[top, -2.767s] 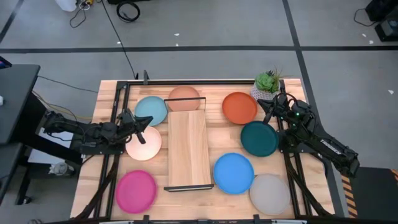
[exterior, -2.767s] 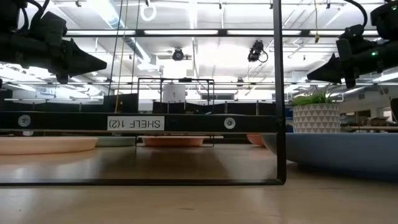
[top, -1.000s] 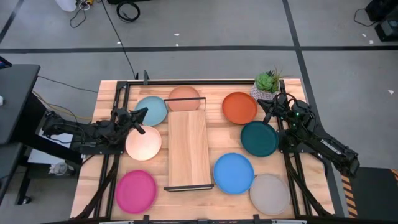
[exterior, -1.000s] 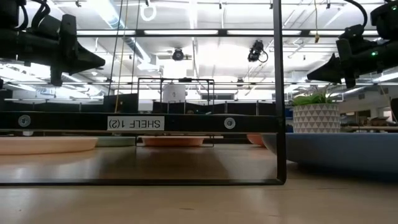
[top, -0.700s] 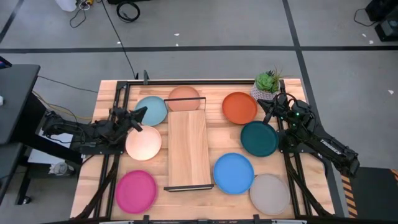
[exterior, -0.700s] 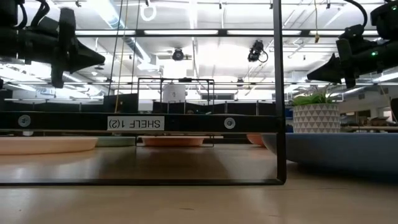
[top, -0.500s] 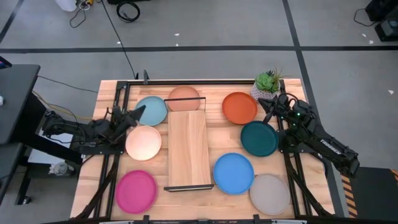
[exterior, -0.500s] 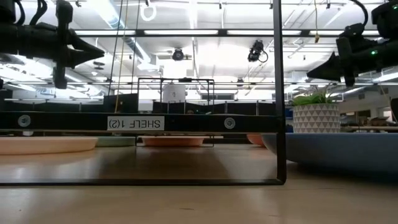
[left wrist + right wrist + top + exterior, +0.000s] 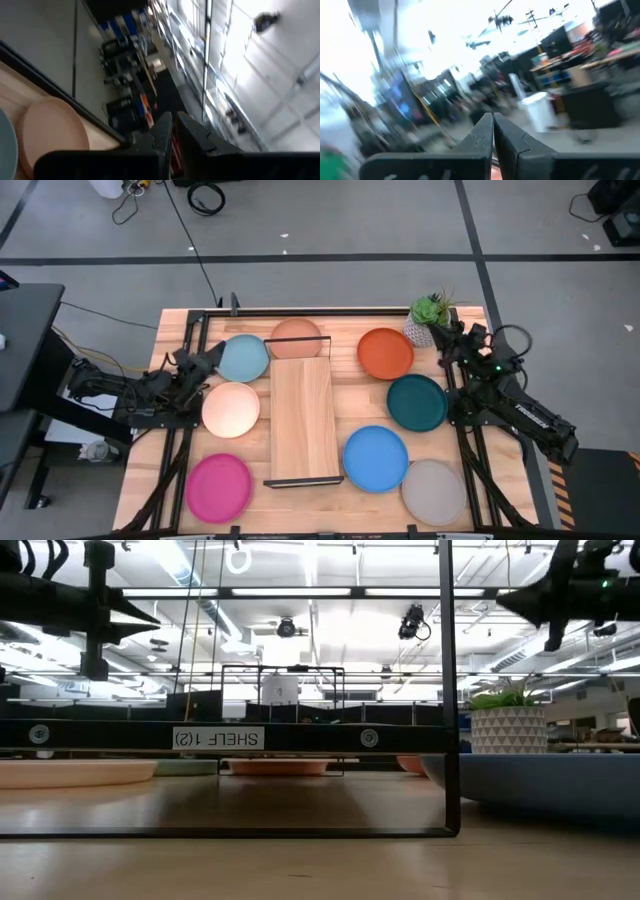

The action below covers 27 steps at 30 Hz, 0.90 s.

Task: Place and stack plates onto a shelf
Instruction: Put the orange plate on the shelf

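Matte peach plate (image 9: 231,409) left of shelf (image 9: 301,420): likely stiff, light, shallow (take rim). Left hand (image 9: 212,359) narrow, empty, near shelf's far-left corner; right hand (image 9: 446,335) narrow, empty.

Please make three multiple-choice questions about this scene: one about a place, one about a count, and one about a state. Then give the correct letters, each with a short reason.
1. Which plate lies nearest the potted plant?
A. the magenta plate
B. the orange plate
C. the grey plate

2. How many plates lie on the table around the shelf?
A. six
B. ten
C. eight

3. What is on the shelf now?
A. nothing, its board is bare
B. a stack of two plates
C. the potted plant

Answers:
1. B: the orange plate sits just beside the plant, while the magenta plate and the grey plate are at the near edge.
2. C: the high view shows eight plates, each of a different colour.
3. A: the high view shows only bare wood between the wire ends.
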Each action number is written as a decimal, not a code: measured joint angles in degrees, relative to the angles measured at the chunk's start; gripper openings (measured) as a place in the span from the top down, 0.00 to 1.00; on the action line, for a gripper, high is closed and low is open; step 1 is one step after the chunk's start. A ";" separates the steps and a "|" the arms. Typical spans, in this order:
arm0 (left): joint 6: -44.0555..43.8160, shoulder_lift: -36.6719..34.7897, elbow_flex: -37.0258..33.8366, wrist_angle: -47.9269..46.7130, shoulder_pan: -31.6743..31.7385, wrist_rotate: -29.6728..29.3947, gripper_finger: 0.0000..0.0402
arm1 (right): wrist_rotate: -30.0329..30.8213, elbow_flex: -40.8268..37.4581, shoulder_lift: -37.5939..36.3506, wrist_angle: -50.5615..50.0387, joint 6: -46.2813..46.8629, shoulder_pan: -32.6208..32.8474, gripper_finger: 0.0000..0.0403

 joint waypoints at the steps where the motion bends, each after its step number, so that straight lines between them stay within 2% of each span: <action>1: 0.21 0.00 0.00 0.35 0.00 -1.30 0.92 | 0.74 0.01 0.00 0.74 2.57 0.00 0.94; 5: -0.04 0.00 0.00 0.48 0.00 -5.67 0.92 | 1.93 0.01 0.00 0.64 11.13 -0.01 0.94; 10: 0.09 0.02 0.00 0.00 -0.01 -6.54 0.92 | 2.82 0.01 0.28 0.49 20.15 0.00 0.94; 15: -1.36 0.02 0.00 2.03 0.09 -8.71 0.92 | 6.22 0.01 0.28 0.51 27.47 0.01 0.94; 19: 3.80 0.03 0.59 6.82 1.45 -1.59 0.92 | 7.05 0.01 0.86 2.60 29.65 0.01 0.94; 23: 13.60 0.02 5.72 8.21 3.15 7.59 0.92 | 5.67 0.01 3.26 8.36 29.33 0.05 0.94; 27: 26.38 0.09 11.02 7.58 4.24 10.25 0.92 | 7.28 0.01 7.11 13.68 27.77 -0.12 0.94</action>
